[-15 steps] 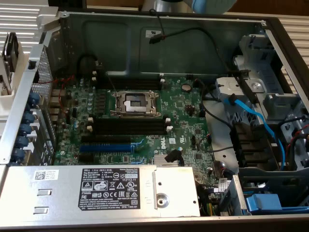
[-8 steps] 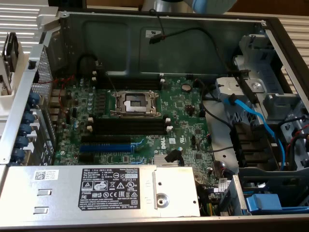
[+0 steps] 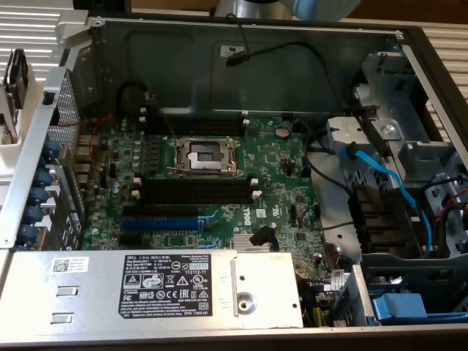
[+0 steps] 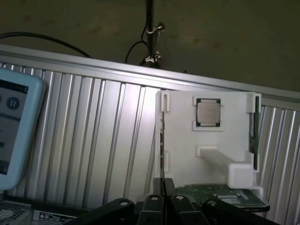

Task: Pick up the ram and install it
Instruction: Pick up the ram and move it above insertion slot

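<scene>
The ram (image 4: pixel 162 140) stands on edge along one side of a white holder (image 4: pixel 229 145), so it appears as a thin dark line running through the holder's small clips. My gripper (image 4: pixel 163 186) is above the holder, its two dark fingers pressed close together with nothing between them. In the exterior view, the open computer case holds the green motherboard (image 3: pixel 278 175) with black memory slots (image 3: pixel 194 191) that have white end clips. A piece of the arm (image 3: pixel 322 7) shows above the case's back wall.
The holder also carries a square processor chip (image 4: pixel 208 112) and a second green stick (image 4: pixel 253 131). A light-blue tablet (image 4: pixel 14 126) lies on the ribbed metal table. The case contains a processor socket (image 3: pixel 205 155), a blue expansion slot (image 3: pixel 157 223), the power supply (image 3: pixel 146 285) and cables.
</scene>
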### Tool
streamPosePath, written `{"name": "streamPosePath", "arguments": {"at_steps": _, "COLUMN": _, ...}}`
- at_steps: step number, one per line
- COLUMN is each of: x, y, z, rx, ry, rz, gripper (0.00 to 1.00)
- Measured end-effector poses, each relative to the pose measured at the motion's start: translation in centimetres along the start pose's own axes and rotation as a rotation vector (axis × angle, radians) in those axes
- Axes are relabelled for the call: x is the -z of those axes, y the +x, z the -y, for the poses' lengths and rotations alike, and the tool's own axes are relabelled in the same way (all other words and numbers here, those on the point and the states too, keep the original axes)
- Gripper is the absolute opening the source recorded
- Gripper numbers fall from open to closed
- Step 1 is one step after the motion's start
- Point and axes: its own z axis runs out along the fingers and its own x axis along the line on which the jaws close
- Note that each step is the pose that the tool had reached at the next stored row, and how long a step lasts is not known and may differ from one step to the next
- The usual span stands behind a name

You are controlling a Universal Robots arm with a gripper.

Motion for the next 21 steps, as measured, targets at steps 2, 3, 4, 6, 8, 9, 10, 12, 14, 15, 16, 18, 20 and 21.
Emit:
{"name": "streamPosePath", "arguments": {"at_steps": 2, "x": 0.34, "y": 0.3, "z": 0.55, "rx": 0.000, "ry": 0.0000, "rz": 0.0000, "gripper": 0.12}}
{"name": "streamPosePath", "arguments": {"at_steps": 3, "x": 0.45, "y": 0.4, "z": 0.93, "rx": 0.000, "ry": 0.0001, "rz": 0.0000, "gripper": 0.12}}
{"name": "streamPosePath", "arguments": {"at_steps": 4, "x": 0.49, "y": 0.5, "z": 1.35, "rx": 0.000, "ry": -0.0001, "rz": -0.0001, "gripper": 0.12}}
{"name": "streamPosePath", "arguments": {"at_steps": 6, "x": 0.49, "y": 0.7, "z": 2.08, "rx": 0.000, "ry": -0.0011, "rz": 0.0002, "gripper": 0.12}}
{"name": "streamPosePath", "arguments": {"at_steps": 8, "x": 0.50, "y": 0.8, "z": 2.47, "rx": 0.000, "ry": -0.0089, "rz": 0.0009, "gripper": 0.12}}
{"name": "streamPosePath", "arguments": {"at_steps": 9, "x": 0.50, "y": 0.8, "z": 2.52, "rx": 0.000, "ry": -0.0122, "rz": 0.0012, "gripper": 0.12}}
{"name": "streamPosePath", "arguments": {"at_steps": 10, "x": 0.49, "y": 0.8, "z": 2.52, "rx": 0.000, "ry": -0.0124, "rz": 0.0011, "gripper": 0.12}}
{"name": "streamPosePath", "arguments": {"at_steps": 12, "x": 0.49, "y": 0.8, "z": 2.52, "rx": 0.000, "ry": -0.0125, "rz": 0.0011, "gripper": 0.12}}
{"name": "streamPosePath", "arguments": {"at_steps": 14, "x": 0.50, "y": 0.8, "z": 2.54, "rx": -0.001, "ry": -0.0126, "rz": 0.0010, "gripper": 0.12}}
{"name": "streamPosePath", "arguments": {"at_steps": 15, "x": 0.61, "y": 0.8, "z": 2.63, "rx": -0.002, "ry": -0.0128, "rz": 0.0007, "gripper": 0.12}}
{"name": "streamPosePath", "arguments": {"at_steps": 16, "x": 0.89, "y": 0.8, "z": 2.74, "rx": -0.002, "ry": -0.0127, "rz": 0.0007, "gripper": 0.12}}
{"name": "streamPosePath", "arguments": {"at_steps": 18, "x": 1.79, "y": 0.9, "z": 3.06, "rx": -0.003, "ry": -0.0125, "rz": 0.0008, "gripper": 0.12}}
{"name": "streamPosePath", "arguments": {"at_steps": 20, "x": 2.66, "y": 0.9, "z": 3.46, "rx": -0.003, "ry": -0.0125, "rz": 0.0008, "gripper": 0.12}}
{"name": "streamPosePath", "arguments": {"at_steps": 21, "x": 3.06, "y": 1.0, "z": 3.66, "rx": -0.003, "ry": -0.0128, "rz": 0.0007, "gripper": 0.12}}
